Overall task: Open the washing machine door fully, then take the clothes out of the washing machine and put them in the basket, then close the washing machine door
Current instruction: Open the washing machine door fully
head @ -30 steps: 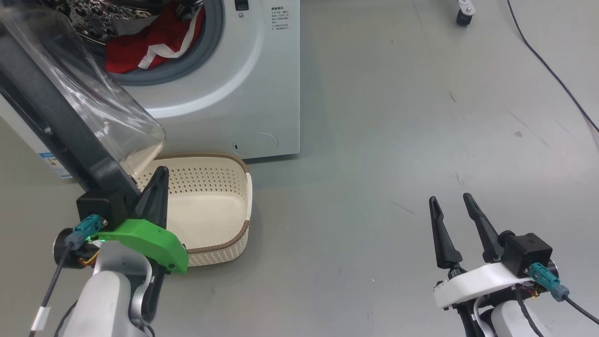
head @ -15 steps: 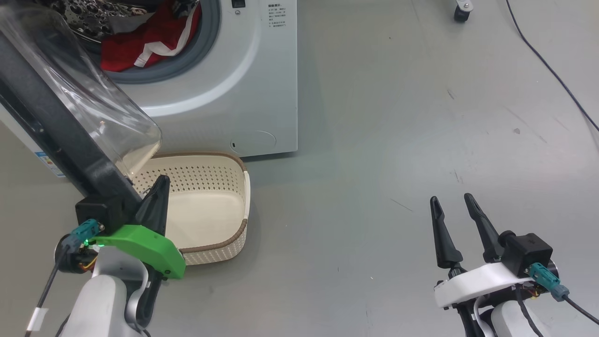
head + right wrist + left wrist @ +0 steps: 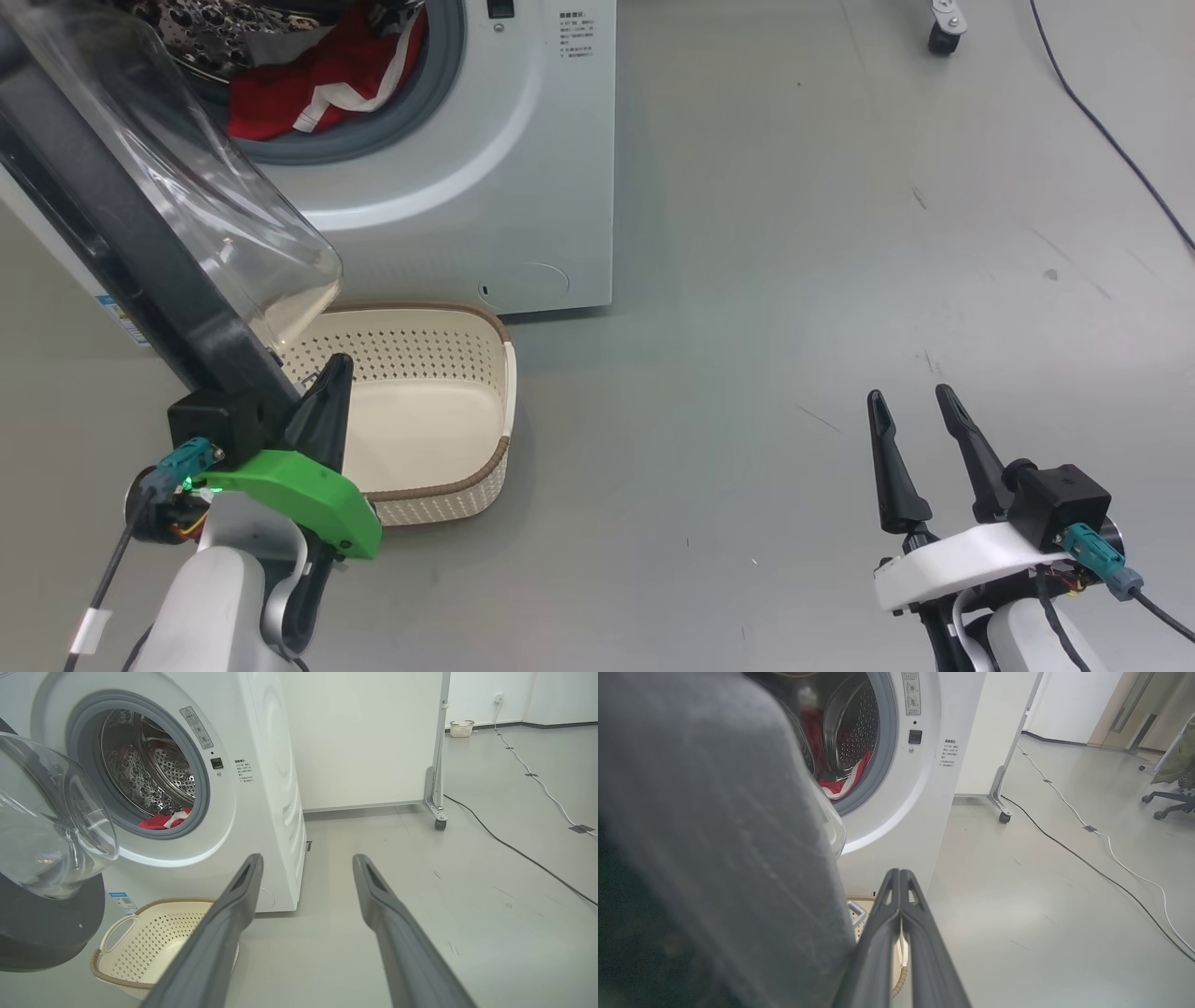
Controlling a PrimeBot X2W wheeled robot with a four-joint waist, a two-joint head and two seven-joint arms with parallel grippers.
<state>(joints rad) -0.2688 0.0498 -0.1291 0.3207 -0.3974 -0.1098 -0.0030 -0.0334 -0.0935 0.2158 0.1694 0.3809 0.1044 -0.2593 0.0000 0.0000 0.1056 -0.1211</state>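
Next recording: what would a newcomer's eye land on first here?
The washing machine door, swung open, looms at the head view's left, its clear glass bowl hanging over the cream basket. Behind it, red clothes lie at the mouth of the washing machine. The left pincer is shut beside the door's lower edge; the right pincer stands open at lower right.

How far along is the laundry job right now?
Done: the door stands swung out from the washing machine, though perhaps not fully. In hand: the left end effector, shut, sits beside the door's black rim; the right end effector hangs open above the floor. Left: the red clothes lie in the drum, the basket is empty, and the door needs closing.
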